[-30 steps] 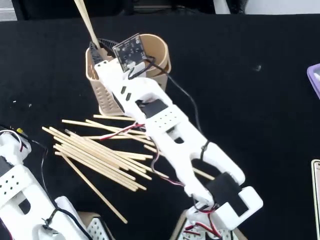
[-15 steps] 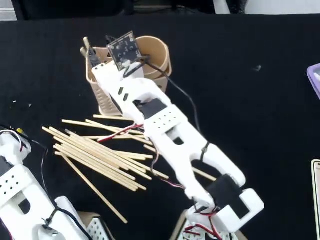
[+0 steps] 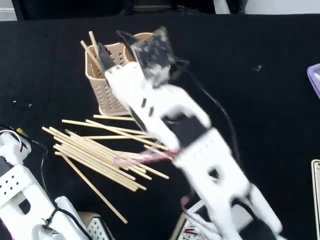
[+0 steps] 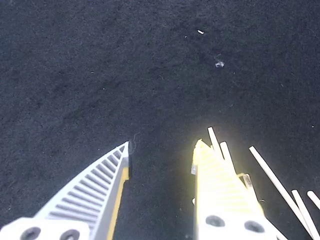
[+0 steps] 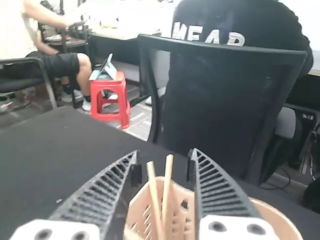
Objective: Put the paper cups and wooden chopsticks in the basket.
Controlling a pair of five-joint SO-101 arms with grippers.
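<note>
Hovering with the right gripper [image 5: 163, 151], jaws apart, above light, stiff, slick chopsticks [image 5: 167, 180] in the basket [image 5: 142, 212]; best pinched mid-length.

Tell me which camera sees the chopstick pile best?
High view: the whole chopstick pile lies spread out. Left wrist view catches a few stick ends beside the right-hand pincer; right wrist view faces the basket.

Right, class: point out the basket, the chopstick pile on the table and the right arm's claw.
basket [image 3: 102, 95]: high view, its slotted side wall.
chopstick pile [image 3: 97, 156]: high view, middle of the heap.
right claw [image 5: 163, 151]: right wrist view, midway between its fingertips.
</note>
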